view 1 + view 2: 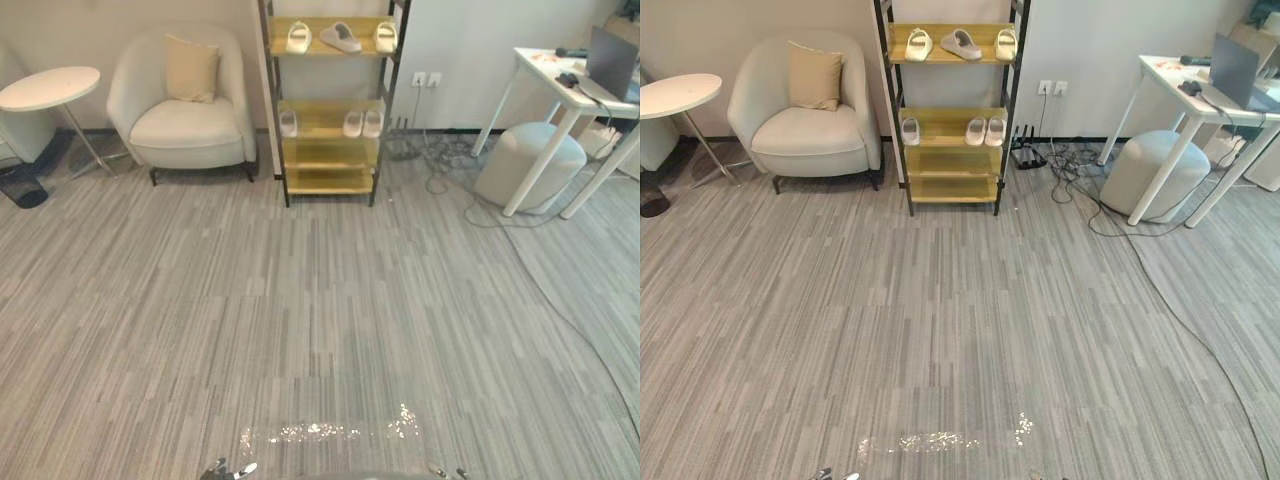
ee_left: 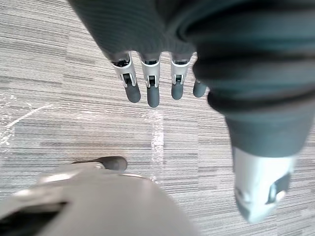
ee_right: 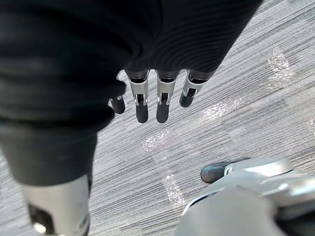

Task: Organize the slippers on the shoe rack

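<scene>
Six slippers total, all on the tall shoe rack of yellow wooden shelves in a dark metal frame [image 1: 328,150]. It stands well ahead of both sets of fingers, across the floor against the wall.

Top shelf:
- cream slipper [image 1: 298,37]
- grey slipper [image 1: 340,38], lying skewed
- second cream slipper [image 1: 386,36]

Next shelf down:
- single white slipper [image 1: 288,123] at the left end
- white pair of slippers [image 1: 353,124] side by side at the right end

Left hand [image 2: 151,86]: fingers [image 2: 133,87] straight and relaxed, dark tips over the grey striped carpet floor [image 1: 320,300]. Open, clasping nothing, thumb standing apart.

Right hand [image 3: 162,101]: same state. Fingers [image 3: 141,105] are straight and open over the carpet, with nothing between them and the thumb.

Far ahead and left of the left fingers:
- cream rounded armchair [image 1: 185,125], just beside the rack, with a beige square cushion [image 1: 192,68] against its back
- round white side table [image 1: 50,87], further left

Far ahead and right of the right fingers:
- white table [image 1: 545,70] carrying a dark open laptop [image 1: 612,58]
- round light-grey pouffe [image 1: 530,160] at the table's leg
- tangle of dark cables [image 1: 440,165] on the floor between rack and pouffe
</scene>
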Robot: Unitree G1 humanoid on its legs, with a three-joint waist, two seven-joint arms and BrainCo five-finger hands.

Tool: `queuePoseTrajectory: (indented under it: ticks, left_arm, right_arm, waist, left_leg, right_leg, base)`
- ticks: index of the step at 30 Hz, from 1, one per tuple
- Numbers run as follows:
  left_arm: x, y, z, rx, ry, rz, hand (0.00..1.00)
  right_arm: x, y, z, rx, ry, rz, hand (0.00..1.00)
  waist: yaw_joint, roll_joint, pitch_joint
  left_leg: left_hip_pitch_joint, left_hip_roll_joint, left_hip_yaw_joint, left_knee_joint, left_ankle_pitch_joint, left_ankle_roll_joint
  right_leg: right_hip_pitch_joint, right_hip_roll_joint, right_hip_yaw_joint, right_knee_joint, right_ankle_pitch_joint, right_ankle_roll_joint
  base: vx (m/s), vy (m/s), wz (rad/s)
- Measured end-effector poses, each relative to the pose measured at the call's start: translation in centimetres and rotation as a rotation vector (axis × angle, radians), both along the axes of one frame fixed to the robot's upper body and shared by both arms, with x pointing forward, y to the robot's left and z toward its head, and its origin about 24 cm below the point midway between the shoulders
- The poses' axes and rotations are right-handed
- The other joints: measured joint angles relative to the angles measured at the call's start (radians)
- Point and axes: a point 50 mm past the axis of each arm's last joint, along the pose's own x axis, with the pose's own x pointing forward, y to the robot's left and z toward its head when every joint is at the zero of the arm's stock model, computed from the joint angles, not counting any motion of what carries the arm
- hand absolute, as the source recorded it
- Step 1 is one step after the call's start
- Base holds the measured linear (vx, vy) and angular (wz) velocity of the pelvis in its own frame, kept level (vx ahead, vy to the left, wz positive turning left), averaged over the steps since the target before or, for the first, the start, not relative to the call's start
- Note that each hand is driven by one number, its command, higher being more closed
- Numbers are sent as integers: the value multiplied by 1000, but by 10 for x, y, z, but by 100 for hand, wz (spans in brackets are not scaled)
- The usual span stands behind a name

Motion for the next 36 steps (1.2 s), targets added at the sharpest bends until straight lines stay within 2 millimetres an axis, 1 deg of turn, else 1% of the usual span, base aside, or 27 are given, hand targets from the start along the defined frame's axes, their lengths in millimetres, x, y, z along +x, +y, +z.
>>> queuePoseTrajectory:
  ticks: [4, 5, 8, 15, 17, 28, 29, 30, 31, 32, 33, 34, 35, 36]
  left_arm:
    - [4, 0, 1, 1, -17, -3, 0]
    - [7, 0, 1, 2, -23, -5, 0]
    - [9, 0, 1, 2, -28, -8, 0]
    - [8, 0, 1, 3, -25, -14, 0]
    - [8, 0, 1, 3, -26, -14, 0]
    - [12, 2, 2, 10, -30, -19, 0]
    - [13, 3, 2, 14, -32, -20, 0]
    - [14, 4, 3, 17, -35, -20, 0]
    - [21, 4, 4, 21, -50, -24, 0]
    - [21, 4, 4, 22, -51, -23, 0]
    - [24, 6, 5, 27, -58, -24, 0]
    - [27, 6, 6, 30, -67, -23, 0]
    - [29, 4, 6, 32, -73, -12, 0]
    - [27, 2, 5, 27, -70, -5, 0]
  right_arm:
    - [11, 2, 1, 3, -30, 0, 0]
    - [16, 3, 2, 3, -42, 2, 0]
    - [20, 3, 2, 3, -54, 4, 0]
    - [20, 3, 2, 1, -54, 3, 0]
    - [20, 3, 2, 1, -54, 2, 0]
    - [20, 4, 2, 2, -52, 1, 0]
    - [20, 4, 2, 1, -53, 1, 0]
    - [21, 4, 2, 0, -55, 0, 0]
    - [23, 4, 3, -2, -62, 2, 0]
    - [25, 4, 3, -1, -68, 1, 0]
    - [26, 4, 3, 1, -72, -7, 0]
    - [26, 3, 4, -4, -74, -9, 0]
    - [25, 2, 4, -6, -72, -7, 0]
    - [25, -1, 4, -16, -73, -7, 0]
  waist:
    - [1, -3, 9]
    - [0, -3, 19]
    - [1, -2, 28]
    - [2, -2, 28]
    - [4, -2, 29]
    - [3, -13, 49]
    - [3, -17, 52]
    - [3, -20, 55]
    - [3, -22, 69]
    - [4, -18, 79]
    - [6, -17, 89]
    - [6, -18, 97]
    - [10, -7, 106]
    - [11, 1, 111]
  left_leg:
    - [20, 2, 4, -10, 0, -3]
    - [20, 2, 4, -11, 0, -3]
    - [22, 2, 6, -11, 0, -3]
    - [37, 3, 13, -17, 0, -2]
    - [38, 5, 24, -23, 3, -6]
    - [49, 13, 32, -29, 0, -11]
    - [40, 16, 37, -8, -14, -28]
    - [27, 20, 43, 25, -31, -38]
    - [-10, 33, 57, 121, -79, -42]
    - [-53, 55, 74, 232, -126, -55]
    - [-109, 79, 104, 367, -149, -72]
    - [-168, 105, 129, 522, -149, -75]
    - [-216, 139, 149, 660, -139, -86]
    - [-264, 170, 160, 772, -132, -67]
  right_leg:
    - [18, 2, -5, -9, 0, 1]
    - [23, 2, -5, -10, 3, 6]
    - [32, 3, -5, -26, 11, 19]
    - [38, 4, -2, -27, 12, 20]
    - [35, 5, 1, -29, 16, 15]
    - [47, 14, 4, -46, 19, 10]
    - [47, 15, 4, -42, 15, 9]
    - [45, 15, 4, -35, 11, 6]
    - [46, 18, 5, -21, 0, -7]
    - [46, 25, 5, -9, -15, -21]
    - [48, 27, 6, 0, -35, -32]
    - [55, 27, 13, 13, -47, -37]
    - [68, 34, 28, 32, -57, -51]
    - [79, 37, 41, 50, -73, -61]
  base:
    - [33, -38, -5]
    - [20, -31, -1]
    - [0, 0, 0]
    - [-21, -12, -2]
    - [-24, -22, -8]
    - [5, -37, -3]
    - [12, -32, -4]
    - [19, -45, -6]
    - [3, -31, -6]
    - [-12, -21, -7]
    - [-22, -25, -9]
    - [16, -24, -20]
    - [51, -23, -29]
    - [123, -3, -33]
